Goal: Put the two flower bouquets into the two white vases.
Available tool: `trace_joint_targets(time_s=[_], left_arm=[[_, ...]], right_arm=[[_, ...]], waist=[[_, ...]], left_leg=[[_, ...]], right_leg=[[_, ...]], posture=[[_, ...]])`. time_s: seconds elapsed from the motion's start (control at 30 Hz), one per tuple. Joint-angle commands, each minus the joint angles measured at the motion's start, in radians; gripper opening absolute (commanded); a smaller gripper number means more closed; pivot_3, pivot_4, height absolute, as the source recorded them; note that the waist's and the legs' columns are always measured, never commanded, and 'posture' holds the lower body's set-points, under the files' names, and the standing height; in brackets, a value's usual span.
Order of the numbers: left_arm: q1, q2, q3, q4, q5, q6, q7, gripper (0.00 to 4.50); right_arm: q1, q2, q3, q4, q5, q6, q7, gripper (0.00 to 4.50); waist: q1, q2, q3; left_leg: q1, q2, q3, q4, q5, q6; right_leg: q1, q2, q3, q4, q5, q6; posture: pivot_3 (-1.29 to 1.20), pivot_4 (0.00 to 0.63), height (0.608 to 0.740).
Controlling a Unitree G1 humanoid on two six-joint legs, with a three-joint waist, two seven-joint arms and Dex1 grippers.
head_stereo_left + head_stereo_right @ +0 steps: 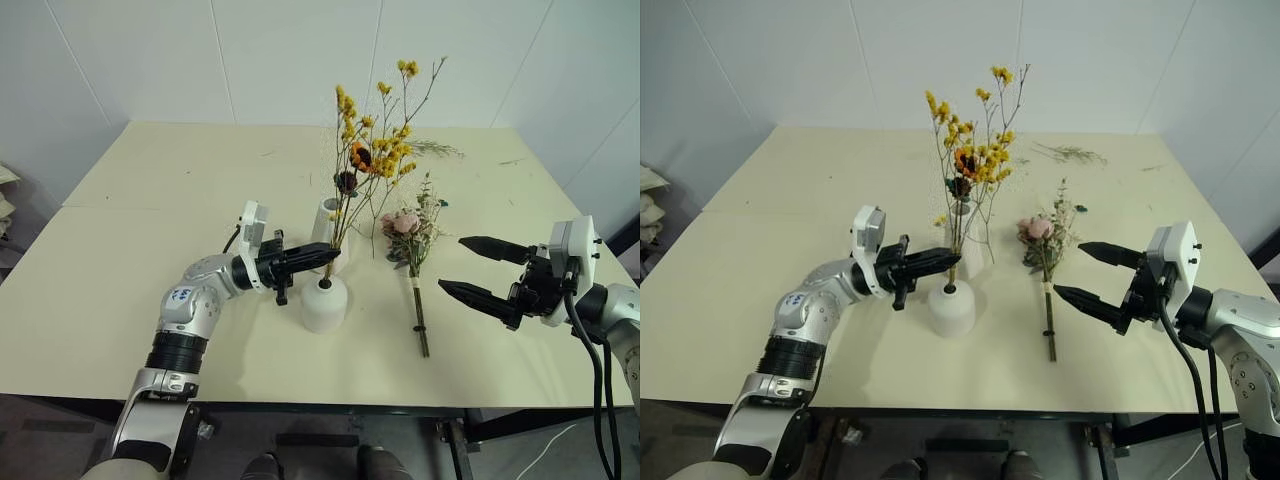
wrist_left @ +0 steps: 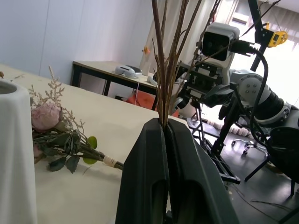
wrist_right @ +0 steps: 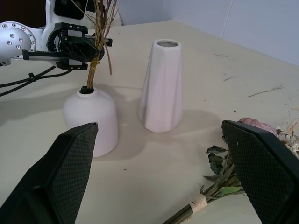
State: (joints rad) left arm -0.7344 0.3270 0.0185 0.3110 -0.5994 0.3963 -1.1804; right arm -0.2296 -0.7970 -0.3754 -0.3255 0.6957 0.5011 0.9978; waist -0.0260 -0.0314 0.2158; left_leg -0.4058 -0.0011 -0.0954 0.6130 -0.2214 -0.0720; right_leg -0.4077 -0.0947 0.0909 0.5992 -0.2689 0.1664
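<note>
**First bouquet going into the short vase, second one still waiting**

The left tool (image 1: 318, 259) is clamped shut on the thin brown stems of the yellow-orange dried bouquet (image 1: 372, 150), holding them upright directly above the short rounded vase (image 1: 324, 304). In the right wrist view the stem ends sit in the small top hole of that vase, so this looks like the tail end of the first insertion (how deep the stems reach cannot be seen). The flower heads stand high above the short vase, fanned out.

The tall cone vase (image 3: 161, 86) stands just behind the short vase, close beside it, and its top hole is empty. The pink rose bouquet (image 1: 412, 240) lies flat on the tabletop (image 1: 150, 200) to the right of the short vase, well apart from it, blooms pointing away from the robot and tied stems pointing toward it.

The right tool (image 1: 478, 269) hovers to the right of the short vase, beyond the rose bouquet, with its two fingers spread wide and holding nothing.

The left arm reaches in from the left of the short vase, forearm low, tool pointing sideways and roughly level toward the stems. The right arm is bent, its tool aimed inward toward the rose bouquet.

Likely next: let the dried stems settle fully, release, then pick up the roses near the tie and steer them to the cone vase.
</note>
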Motion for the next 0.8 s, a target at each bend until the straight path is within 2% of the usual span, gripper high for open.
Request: trace_joint_targets(time_s=[0.03, 0.43, 0.53, 0.8], left_arm=[[0.006, -0.008, 0.000, 0.003, 0.015, -0.024, -0.009, 0.03], [0.028, 0.003, -0.013, -0.019, 0.029, 0.004, -0.039, 0.03], [0.030, 0.012, -0.015, -0.030, 0.026, 0.033, -0.037, 0.72], [0.034, 0.053, 0.002, -0.094, 0.005, 0.098, -0.053, 3.22]], right_arm=[[-0.006, -0.015, -0.026, -0.024, 0.019, -0.015, -0.003, 4.50], [-0.006, -0.014, -0.023, -0.020, 0.015, -0.018, -0.002, 4.50], [-0.006, -0.014, -0.023, -0.019, 0.015, -0.018, -0.001, 4.50], [-0.011, -0.021, -0.016, -0.016, 0.011, -0.021, 0.007, 4.50]], waist=[[0.000, 0.000, 0.000], [-0.001, 0.000, 0.000], [0.000, 0.000, 0.000], [-0.001, 0.000, 0.000]], left_leg=[[0.000, 0.000, 0.000, 0.000, 0.000, 0.000], [0.000, 0.000, 0.000, 0.000, 0.000, 0.000], [0.000, 0.000, 0.000, 0.000, 0.000, 0.000], [0.000, 0.000, 0.000, 0.000, 0.000, 0.000]], right_leg=[[0.000, 0.000, 0.000, 0.000, 0.000, 0.000], [0.000, 0.000, 0.000, 0.000, 0.000, 0.000], [0.000, 0.000, 0.000, 0.000, 0.000, 0.000], [0.000, 0.000, 0.000, 0.000, 0.000, 0.000]], posture=[[0.00, 0.150, 0.740], [0.00, 0.150, 0.740], [0.00, 0.150, 0.740], [0.00, 0.150, 0.740]])
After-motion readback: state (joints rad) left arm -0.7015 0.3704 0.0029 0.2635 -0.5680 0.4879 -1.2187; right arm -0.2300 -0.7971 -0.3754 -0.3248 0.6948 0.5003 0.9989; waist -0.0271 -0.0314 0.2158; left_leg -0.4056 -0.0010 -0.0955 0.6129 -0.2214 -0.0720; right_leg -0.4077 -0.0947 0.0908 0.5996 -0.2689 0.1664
